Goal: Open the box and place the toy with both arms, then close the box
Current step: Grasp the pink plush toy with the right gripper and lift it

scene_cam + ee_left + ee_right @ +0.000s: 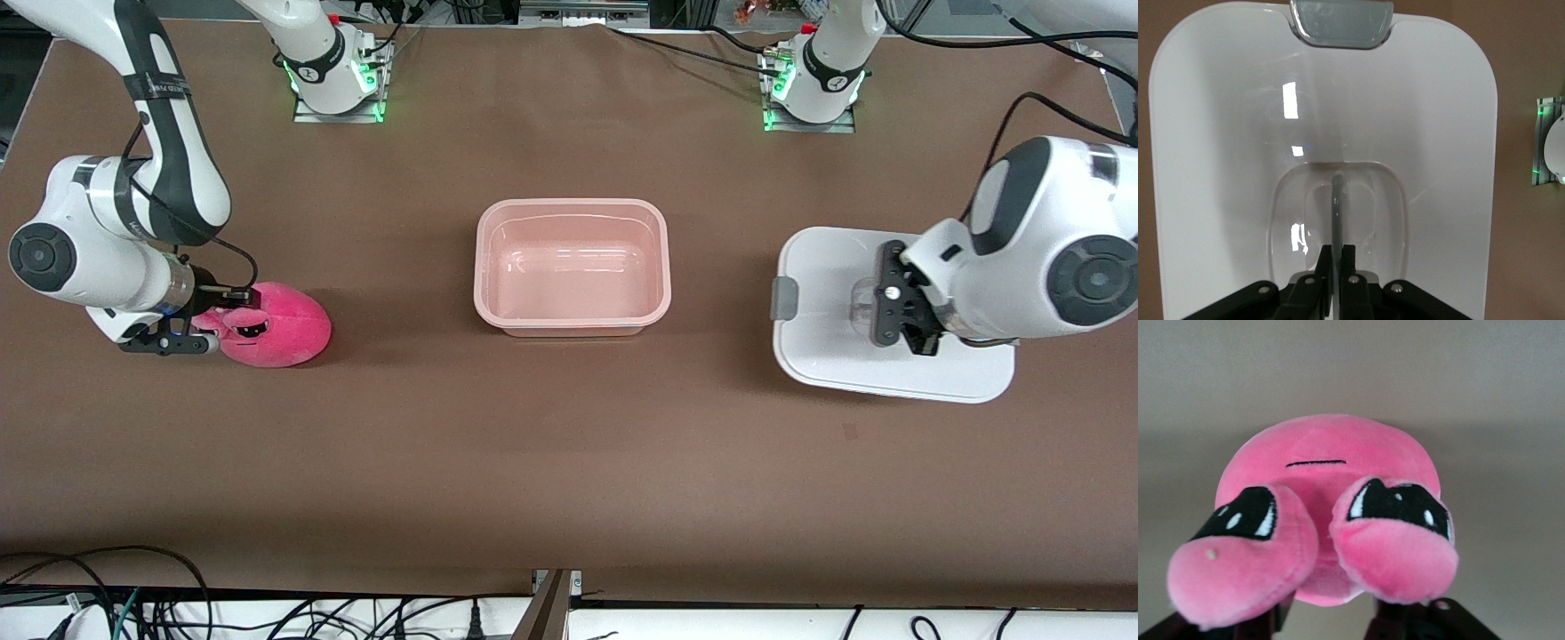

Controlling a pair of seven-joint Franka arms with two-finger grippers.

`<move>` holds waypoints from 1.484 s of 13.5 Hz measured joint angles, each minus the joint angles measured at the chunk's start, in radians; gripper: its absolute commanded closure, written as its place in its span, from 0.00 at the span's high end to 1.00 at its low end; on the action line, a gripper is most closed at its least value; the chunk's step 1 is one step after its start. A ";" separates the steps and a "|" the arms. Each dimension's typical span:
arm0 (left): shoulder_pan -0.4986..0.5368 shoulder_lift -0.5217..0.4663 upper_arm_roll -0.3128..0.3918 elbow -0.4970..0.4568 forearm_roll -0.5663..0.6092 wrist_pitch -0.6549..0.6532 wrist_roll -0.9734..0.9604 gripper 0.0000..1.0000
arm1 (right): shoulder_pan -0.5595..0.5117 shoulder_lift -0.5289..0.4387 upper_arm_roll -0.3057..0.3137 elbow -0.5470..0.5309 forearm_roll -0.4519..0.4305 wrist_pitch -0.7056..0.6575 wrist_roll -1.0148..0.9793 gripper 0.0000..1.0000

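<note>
Lid (831, 356) off and held up well above the brown table (569, 462) toward my left arm's end, with its grey clip (784, 298) facing the tub. My left gripper (900, 307) is at the middle of that lid, its fingers (1346, 263) pressed fully together on the thin upright rib of the clear handle (1336, 200); in the left wrist view the rib runs straight into the closed fingers, and the white lid spreads out around it with the grey clip at its edge.

The pink tub (487, 267) of the box stands open in the middle of the table, between my two arms and well apart from both the lid and the toy. Nothing lies in it.

The toy (284, 333), a round hot-pink plush, sits on the table toward my right arm's end, about as near to the front camera as the tub. My right gripper (209, 329) is over the toy, pointing nearly straight down. In the right wrist view the toy (1331, 473) fills the middle, its dark sleepy eyes showing, and my black fingers (1395, 617) stand partly open on either side of the plush, touching it; whether they have truly gripped it I cannot tell.
</note>
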 measured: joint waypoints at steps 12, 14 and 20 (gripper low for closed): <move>0.023 0.018 -0.048 -0.094 0.001 -0.010 0.069 0.00 | 0.015 -0.035 0.002 0.004 0.000 0.001 0.000 0.00; 0.023 0.017 -0.051 -0.094 0.001 -0.016 0.069 0.00 | 0.034 -0.068 0.002 0.004 0.000 -0.025 0.020 0.00; 0.025 0.017 -0.051 -0.093 0.001 -0.019 0.069 0.00 | 0.175 -0.132 0.009 0.010 -0.071 -0.103 0.327 0.00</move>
